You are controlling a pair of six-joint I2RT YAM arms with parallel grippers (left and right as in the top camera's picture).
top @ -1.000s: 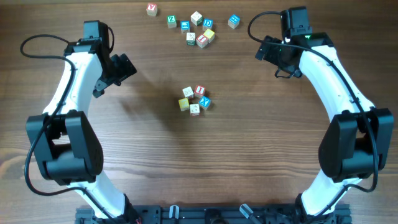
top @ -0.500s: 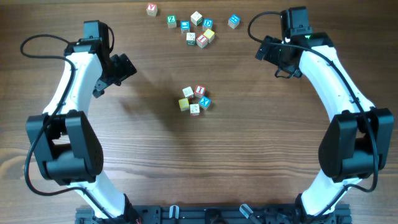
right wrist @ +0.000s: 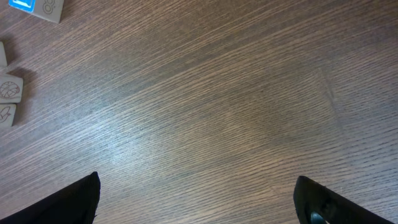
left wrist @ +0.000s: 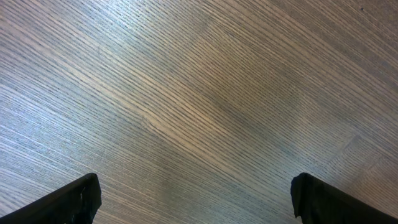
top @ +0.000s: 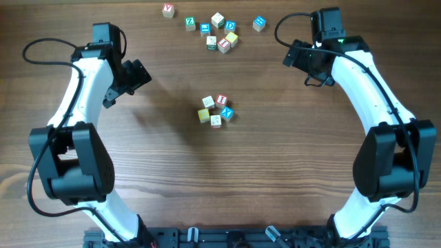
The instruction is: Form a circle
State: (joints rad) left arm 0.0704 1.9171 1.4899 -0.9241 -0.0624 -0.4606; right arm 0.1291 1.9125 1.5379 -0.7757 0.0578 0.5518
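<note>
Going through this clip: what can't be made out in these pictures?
Letters on the ring of cubes: too small, overhead view.
Stray cubes in right wrist view: cut off by left edge.
Left claw and right claw: only fingertips show, bottom edge crops the rest.

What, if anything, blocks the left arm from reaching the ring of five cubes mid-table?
Probably nothing. The left gripper is open and empty, with only bare table between it and the ring; the spare cubes lie farther off, outside that path.
</note>
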